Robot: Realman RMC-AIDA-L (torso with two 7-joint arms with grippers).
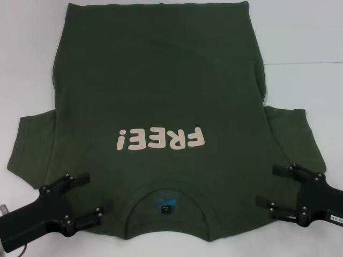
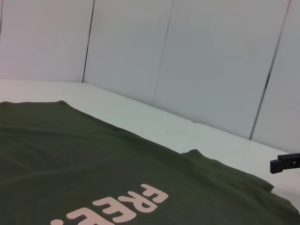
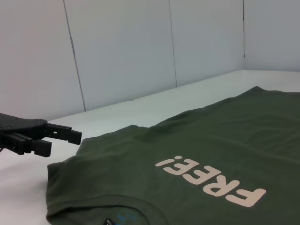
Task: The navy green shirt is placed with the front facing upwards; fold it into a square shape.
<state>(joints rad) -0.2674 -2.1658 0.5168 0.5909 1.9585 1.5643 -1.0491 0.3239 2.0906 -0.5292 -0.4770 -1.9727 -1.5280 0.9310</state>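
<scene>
Flanking the navy green shirt's (image 1: 161, 91) collar, left tool (image 1: 91, 197) and right tool (image 1: 266, 186) gape.

A white table (image 1: 300, 48) meets pale wall panels (image 2: 211, 61) split by dark vertical seams (image 3: 75, 61); lighting is even.
</scene>
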